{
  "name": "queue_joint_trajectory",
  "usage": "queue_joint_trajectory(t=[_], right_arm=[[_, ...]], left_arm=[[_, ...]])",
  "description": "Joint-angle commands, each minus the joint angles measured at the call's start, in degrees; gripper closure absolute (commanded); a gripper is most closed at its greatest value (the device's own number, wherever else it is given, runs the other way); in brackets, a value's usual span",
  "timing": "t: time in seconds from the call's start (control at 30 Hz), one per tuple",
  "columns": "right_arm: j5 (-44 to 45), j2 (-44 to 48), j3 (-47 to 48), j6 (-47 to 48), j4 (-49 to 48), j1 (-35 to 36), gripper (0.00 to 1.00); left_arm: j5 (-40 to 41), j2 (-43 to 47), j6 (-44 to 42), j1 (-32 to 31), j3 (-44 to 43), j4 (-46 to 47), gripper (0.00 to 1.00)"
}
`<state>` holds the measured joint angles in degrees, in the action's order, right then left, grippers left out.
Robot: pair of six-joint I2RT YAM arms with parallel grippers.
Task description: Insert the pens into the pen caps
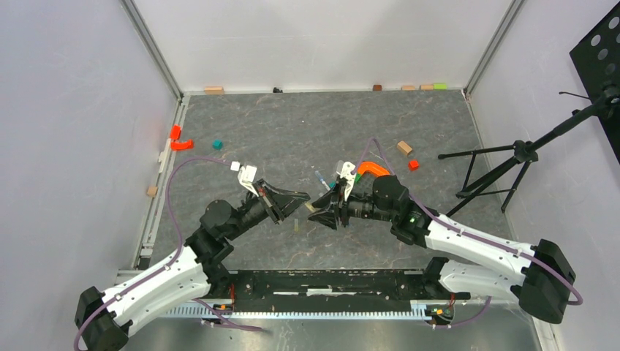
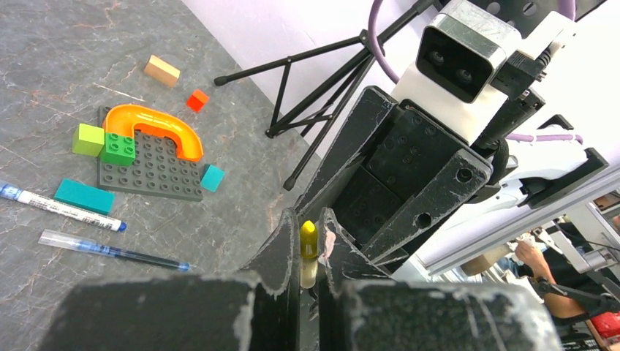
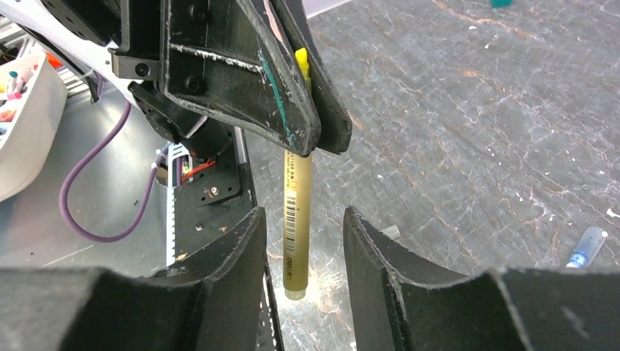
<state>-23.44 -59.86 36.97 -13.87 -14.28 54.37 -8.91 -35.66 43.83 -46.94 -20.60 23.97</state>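
Note:
My left gripper [image 2: 307, 219] is shut on the pale yellow pen [image 3: 297, 212], whose yellow tip [image 2: 308, 238] pokes out between the fingers. The pen hangs down between the open fingers of my right gripper [image 3: 303, 213], which do not touch it. Both grippers meet tip to tip mid-table, left gripper [image 1: 301, 197] and right gripper [image 1: 319, 210]. A white-barrelled pen with blue ends [image 2: 62, 207] and a slim clear pen [image 2: 110, 248] lie on the table. A bluish-grey pen cap [image 3: 587, 247] lies to the right, and a small grey tube [image 3: 391, 232] lies near the right finger.
A dark baseplate [image 2: 157, 172] carries an orange arch [image 2: 157, 126] and a green block; teal blocks [image 2: 84, 196] lie beside it. A black tripod [image 1: 504, 164] stands at the right. Orange pieces [image 1: 179, 139] lie at the left edge; small blocks [image 1: 406, 148] sit farther back.

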Motion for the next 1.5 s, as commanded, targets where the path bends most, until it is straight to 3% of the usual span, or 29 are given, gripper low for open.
queue_joint_trajectory(t=[0.0, 0.57, 0.73, 0.93, 0.97, 1.03, 1.1, 1.13, 1.37, 1.47], right_arm=[[0.2, 1.0, -0.4, -0.9, -5.9, 0.2, 0.54], [-1.7, -0.9, -0.3, -2.1, -8.9, 0.2, 0.62], [-2.0, -1.7, -0.1, -2.4, -9.5, 0.2, 0.75], [-1.4, -1.9, -0.1, -2.6, -9.4, 0.2, 1.00], [-1.2, -1.8, -0.1, -2.6, -9.3, 0.2, 1.00], [-0.1, -1.5, -0.2, -2.6, -8.7, 0.3, 1.00], [2.5, -0.8, 0.0, -2.1, -6.0, 0.2, 1.00], [4.8, -0.4, 0.1, -1.6, -4.4, 0.2, 1.00], [27.7, 1.8, 0.4, -1.9, 11.7, 0.2, 1.00], [34.3, 3.1, -0.3, -3.0, 16.2, 0.2, 1.00]], left_arm=[[1.0, 0.6, 2.0, 0.2, 0.2, 3.8, 0.98], [-0.2, 1.0, 2.4, 0.2, 1.1, 5.7, 0.98], [-0.3, 1.0, 2.3, 0.2, 1.3, 5.9, 0.98], [-0.1, 1.3, 1.8, 0.2, 1.9, 5.9, 0.97], [0.0, 1.5, 1.6, 0.2, 1.8, 5.6, 0.86], [0.9, 2.3, 0.5, 0.2, 1.1, 2.2, 0.35], [3.1, 3.9, -1.1, 0.2, 0.1, -3.7, 0.06], [4.9, 5.0, -1.8, 0.2, -0.6, -7.0, 0.01], [18.9, 7.1, -5.8, 0.2, -6.9, -34.1, 0.00], [22.3, 3.8, -5.5, 0.2, -9.0, -41.5, 0.06]])
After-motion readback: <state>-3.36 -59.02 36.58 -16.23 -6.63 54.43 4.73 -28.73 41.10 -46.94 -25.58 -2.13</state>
